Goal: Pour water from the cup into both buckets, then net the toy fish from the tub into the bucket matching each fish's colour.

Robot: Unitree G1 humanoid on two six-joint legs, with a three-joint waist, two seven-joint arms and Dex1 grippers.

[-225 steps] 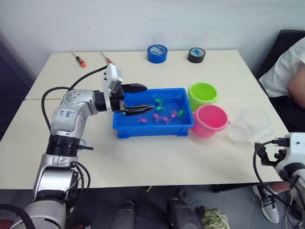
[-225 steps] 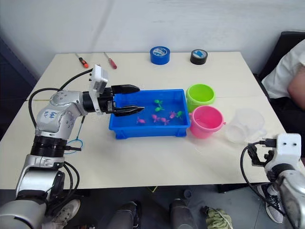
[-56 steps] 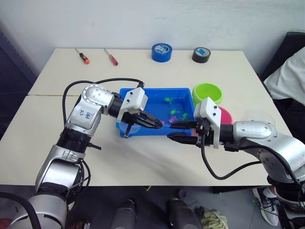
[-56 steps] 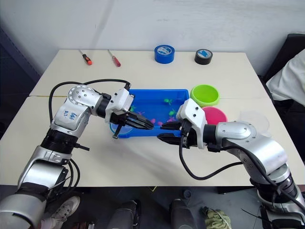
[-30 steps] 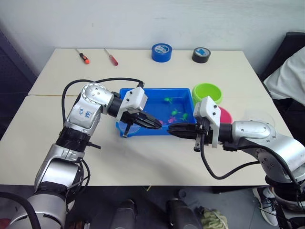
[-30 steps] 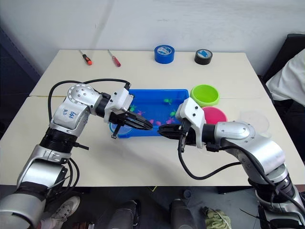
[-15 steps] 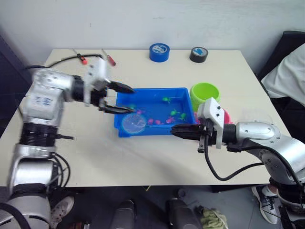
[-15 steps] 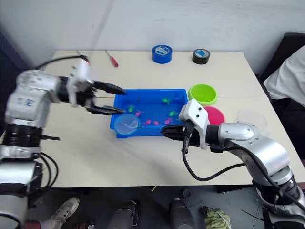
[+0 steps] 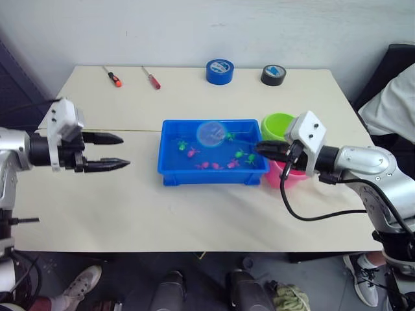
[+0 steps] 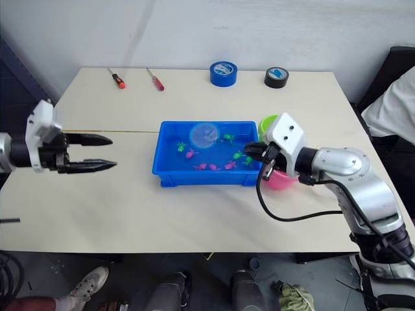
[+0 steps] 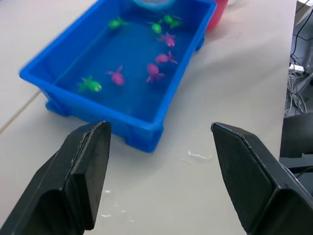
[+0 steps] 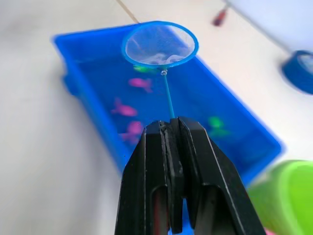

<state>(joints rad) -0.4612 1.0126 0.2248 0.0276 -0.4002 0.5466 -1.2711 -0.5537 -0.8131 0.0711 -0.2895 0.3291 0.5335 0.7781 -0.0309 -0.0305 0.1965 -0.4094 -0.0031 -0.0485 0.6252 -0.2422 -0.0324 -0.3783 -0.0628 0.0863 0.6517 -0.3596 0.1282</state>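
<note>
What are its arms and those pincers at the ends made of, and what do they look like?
The arms look like silver-grey metal tubes with dark joints. A white boxy block sits at each wrist, and loose black cables loop alongside the right arm. The left pincer and right pincer each have two black, tapered fingers with flat textured inner pads.

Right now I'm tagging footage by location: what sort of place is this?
Probably an indoor robot test room: a plain table against a bare wall, tape rolls and screwdrivers beside a blue tub of toy fish.

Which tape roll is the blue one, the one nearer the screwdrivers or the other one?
The blue tape roll is the one nearer the screwdrivers, at the table's far edge. The other roll, to its right, is black.
</note>
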